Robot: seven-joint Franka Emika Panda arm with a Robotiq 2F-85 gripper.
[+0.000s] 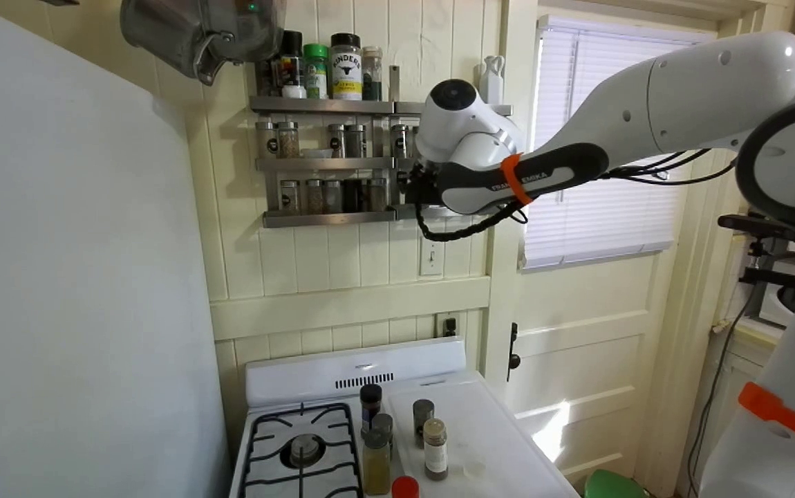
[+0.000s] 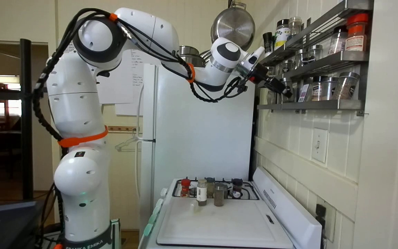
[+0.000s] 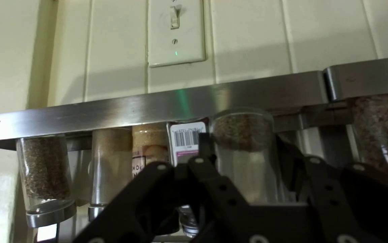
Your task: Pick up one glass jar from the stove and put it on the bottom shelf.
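In the wrist view, which stands upside down, your tool (image 3: 243, 139) is closed on the clear round glass jar holding speckled brown contents (image 3: 246, 157); black fingers (image 3: 206, 146) lie along both its sides and no gap shows. The jar is upright at the shiny metal bottom shelf (image 3: 140, 109), its base overlapping the flat front rail (image 3: 281, 90) in that view. Whether it bears on the shelf or hangs just over it, you cannot tell.

Expect it to be light, since it looks only part full, with its weight low. The glass should be stiff, smooth enough to turn if your squeeze is slack, and apt to chip against metal. Holding the straight wall, as you do, seems best; its top is hidden by the tool, so put no load there.

A slim container with a white barcode label (image 3: 188, 138) stands just beside one finger, so opening wide could knock it. Placing looks like the step in hand: seat the base gently, then release narrowly. The white gas stove (image 2: 219, 224) lies well below; a drop would probably break the jar.
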